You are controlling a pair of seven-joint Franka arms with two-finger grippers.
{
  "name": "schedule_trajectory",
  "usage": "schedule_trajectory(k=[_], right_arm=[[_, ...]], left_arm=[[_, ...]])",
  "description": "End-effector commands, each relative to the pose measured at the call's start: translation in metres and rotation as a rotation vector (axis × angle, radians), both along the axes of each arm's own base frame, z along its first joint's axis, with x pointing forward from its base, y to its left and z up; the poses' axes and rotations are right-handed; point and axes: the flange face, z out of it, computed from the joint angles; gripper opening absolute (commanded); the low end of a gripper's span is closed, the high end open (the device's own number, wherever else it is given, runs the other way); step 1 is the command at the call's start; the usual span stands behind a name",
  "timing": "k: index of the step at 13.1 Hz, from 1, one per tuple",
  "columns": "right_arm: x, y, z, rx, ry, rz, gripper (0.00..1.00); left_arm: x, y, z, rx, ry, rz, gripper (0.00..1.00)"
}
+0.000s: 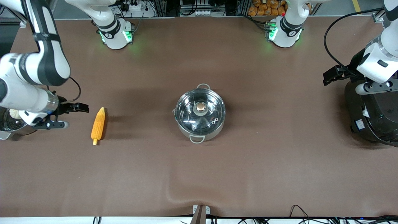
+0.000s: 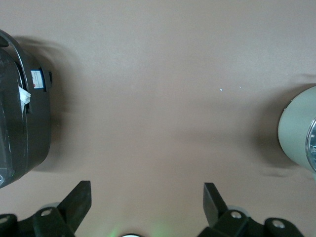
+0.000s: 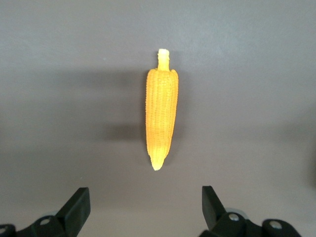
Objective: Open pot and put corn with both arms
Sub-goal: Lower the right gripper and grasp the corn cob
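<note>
pot: the pale green pot (image 1: 200,112) stands in the middle of the brown table (image 1: 248,171), its two loop handles on a line that runs from the front camera toward the robots' bases.
lid: the glass lid (image 1: 199,110) with the copper-coloured knob (image 1: 200,107) sits on the pot, so the pot is not yet opened.
corn: the corn cob (image 1: 98,125) lies flat on the table toward the right arm's end, well apart from the pot.
corn axis: its long axis runs roughly from the front camera toward the bases (a little slanted); the stub end is nearer to the front camera, the tapered tip farther.
right gripper: the right gripper (image 1: 81,107) hangs just beside the tip of the corn, its fingers spread wide and holding nothing; in the right wrist view the cob (image 3: 161,116) lies ahead of the gripper (image 3: 145,207), centred between the two fingers, its length pointing away from them.
left gripper: the left gripper (image 1: 331,75) is over the table just beside the black rice cooker (image 1: 373,115), fingers spread and empty (the left wrist view (image 2: 147,205) shows the cooker and only a bit of the pot's wall (image 2: 295,129) at the edge).
nearer arm: for the corn the right arm is clearly nearer; for the knob neither is close, and I judge that the left one is the free one for the lid.
judgement: the right jaws probably need to come over the middle of the cob and close across its width.
</note>
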Motion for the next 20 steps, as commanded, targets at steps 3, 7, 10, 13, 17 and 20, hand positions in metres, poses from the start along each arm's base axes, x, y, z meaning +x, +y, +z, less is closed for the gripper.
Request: schedule_trajectory(k=[3, 7, 10, 13, 17, 20], right_arm=[[0.006, -0.012, -0.065, 0.002, -0.028, -0.010, 1.00], [0.008, -0.010, -0.117, 0.000, -0.001, -0.005, 1.00], [0.009, -0.002, -0.143, 0.001, 0.012, 0.007, 1.00], [0.012, -0.003, -0.171, -0.003, -0.020, 0.006, 1.00], [0.008, -0.003, -0.195, 0.001, -0.004, 0.012, 1.00], [0.008, -0.003, -0.194, 0.002, 0.001, 0.015, 1.00]], left_arm=[[0.001, -0.001, 0.006, -0.026, 0.001, -0.027, 1.00], [0.001, -0.001, 0.006, -0.026, 0.001, -0.027, 1.00], [0.002, -0.002, 0.004, -0.026, 0.003, -0.029, 1.00], [0.006, -0.013, -0.006, -0.026, 0.017, -0.045, 1.00], [0.017, -0.074, -0.033, -0.034, 0.003, -0.105, 1.00], [0.020, -0.144, -0.068, -0.060, 0.014, -0.064, 1.00]])
